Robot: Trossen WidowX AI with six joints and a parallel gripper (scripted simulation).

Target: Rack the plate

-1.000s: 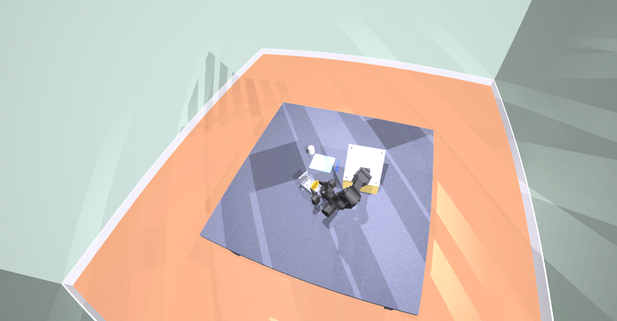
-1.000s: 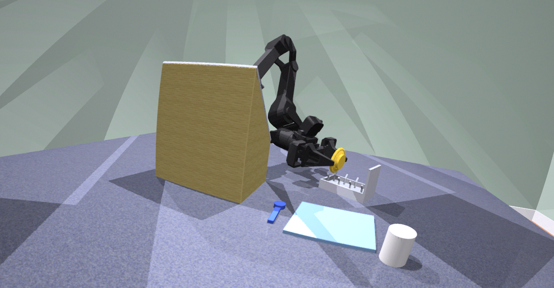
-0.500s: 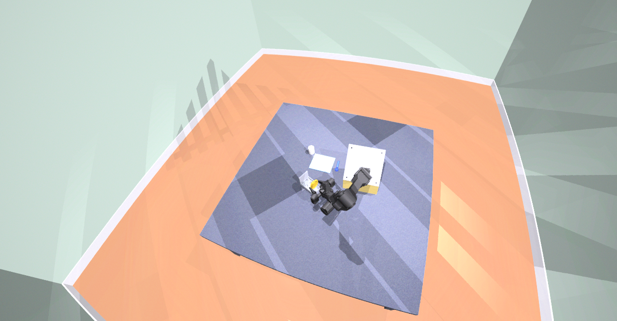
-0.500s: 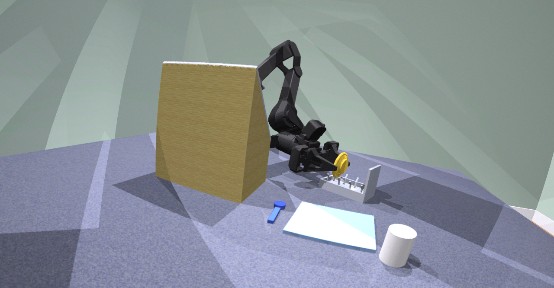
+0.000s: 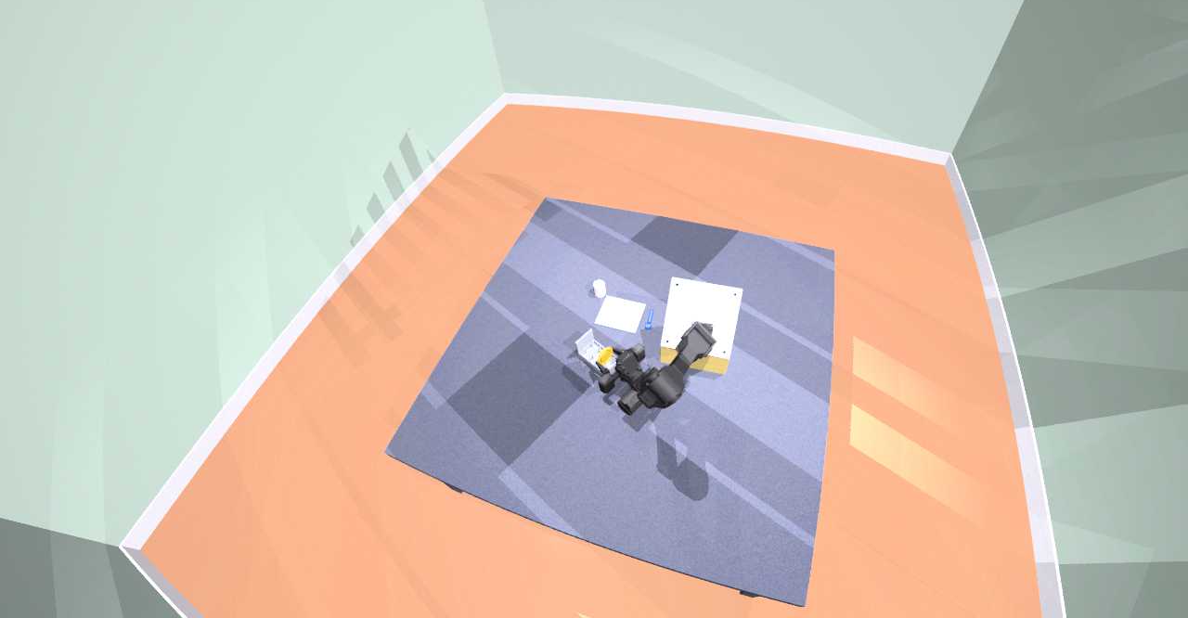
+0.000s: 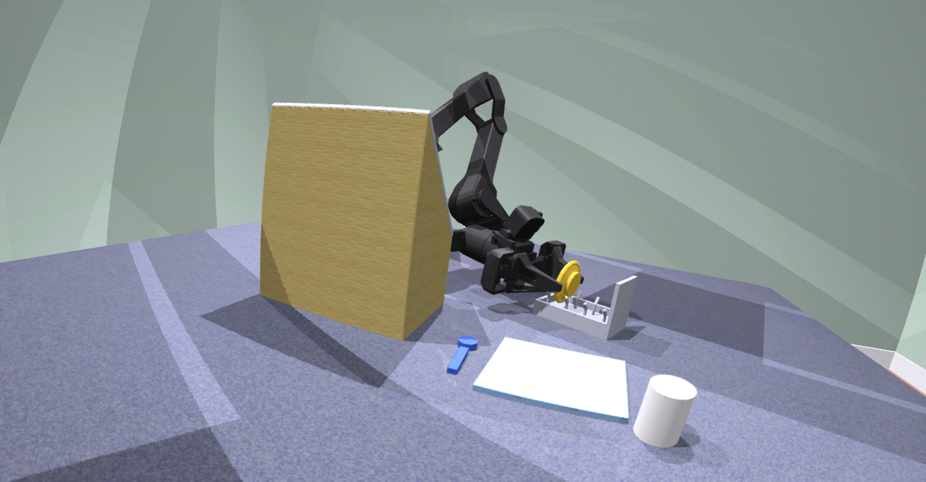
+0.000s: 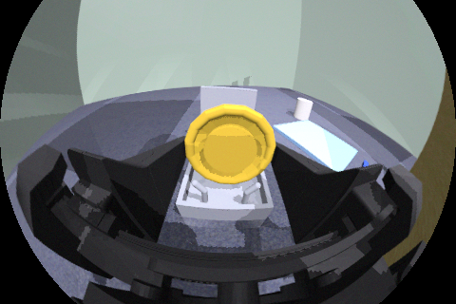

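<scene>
The yellow plate (image 5: 606,355) (image 6: 569,281) (image 7: 230,144) is held nearly upright, a little tilted, by its two side edges. My gripper (image 6: 570,283) (image 7: 230,144) is shut on it, one finger at each side. The pale grey dish rack (image 5: 586,341) (image 6: 623,304) (image 7: 225,212) stands on the table, with short pegs inside and a tall panel at its far end. The plate is over the rack's near part, its lower edge close to the peg tops in the exterior view. Whether it touches any peg, and which slot it is over, I cannot tell.
A big wooden block with a white top (image 5: 704,308) (image 6: 349,213) stands beside the arm. A pale blue-white board (image 5: 620,314) (image 6: 556,375) (image 7: 315,142), a blue spoon-like thing (image 5: 649,318) (image 6: 461,354) and a white cylinder (image 5: 599,288) (image 6: 665,410) (image 7: 303,108) are on the table to one side of the rack.
</scene>
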